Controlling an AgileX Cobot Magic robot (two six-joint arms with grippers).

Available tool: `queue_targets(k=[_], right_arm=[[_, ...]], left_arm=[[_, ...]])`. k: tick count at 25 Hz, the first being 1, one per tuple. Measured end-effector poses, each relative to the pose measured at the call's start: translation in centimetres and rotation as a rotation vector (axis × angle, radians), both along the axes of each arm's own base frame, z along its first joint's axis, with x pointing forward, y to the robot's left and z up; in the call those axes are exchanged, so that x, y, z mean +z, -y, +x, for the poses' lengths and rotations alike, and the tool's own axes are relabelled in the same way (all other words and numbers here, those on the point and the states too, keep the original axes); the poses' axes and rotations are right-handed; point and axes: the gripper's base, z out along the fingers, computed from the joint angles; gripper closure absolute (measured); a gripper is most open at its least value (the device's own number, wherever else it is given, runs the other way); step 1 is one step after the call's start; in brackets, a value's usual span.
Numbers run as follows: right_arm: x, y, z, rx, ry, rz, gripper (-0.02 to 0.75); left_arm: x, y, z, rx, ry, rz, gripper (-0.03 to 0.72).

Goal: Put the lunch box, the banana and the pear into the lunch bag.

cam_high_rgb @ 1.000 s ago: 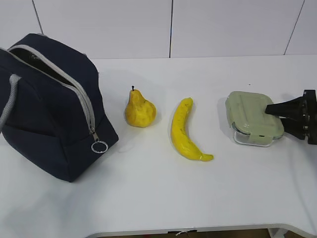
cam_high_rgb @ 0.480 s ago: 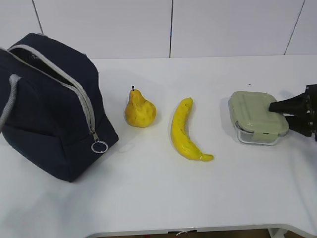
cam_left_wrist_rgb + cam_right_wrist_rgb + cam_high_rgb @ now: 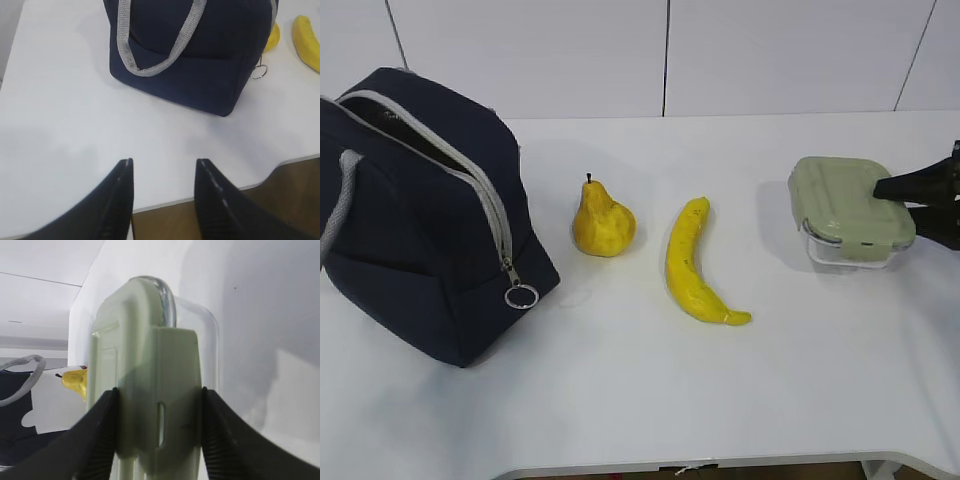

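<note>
The lunch box, clear with a sage-green lid, is held off the table at the right by my right gripper, shut on its right end. In the right wrist view both fingers press the box at its clip. The banana lies in the middle. The pear stands left of it. The navy lunch bag stands at the left, zipper open, ring pull hanging. My left gripper is open and empty, over the table's front edge, short of the bag.
The white table has its front edge near the bottom of the exterior view. A white panelled wall stands behind. The bag's grey handle hangs on the side facing my left gripper.
My right gripper has lifted the lunch box off the table and carried it slightly right and up. The banana, pear and bag have not moved.
</note>
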Motion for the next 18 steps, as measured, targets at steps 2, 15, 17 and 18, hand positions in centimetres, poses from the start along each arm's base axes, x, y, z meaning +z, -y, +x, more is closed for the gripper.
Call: queue_targets(k=[2,15,17,18], right_arm=[[0.5,0.0,0.0,0.012,-0.003,-0.012,0.360],[3.4,-1.7,1.6,0.071,0.003,-0.034,0.360],[3.9,-1.9,1.9,0.073,0.004,-0.024,0.360],[4.2,-1.8,2.0,0.071,0.007,-0.022,0.360]], left_arm=[[0.7,0.0,0.4,-0.032,-0.001,0.056,0.400],[2.5,0.4,3.8,-0.149,0.075,0.225,0.400],[2.9,0.4,4.4,-0.155,0.118,0.252,0.400],[3.1,0.5,4.8,-0.156,0.132,0.251,0.400]])
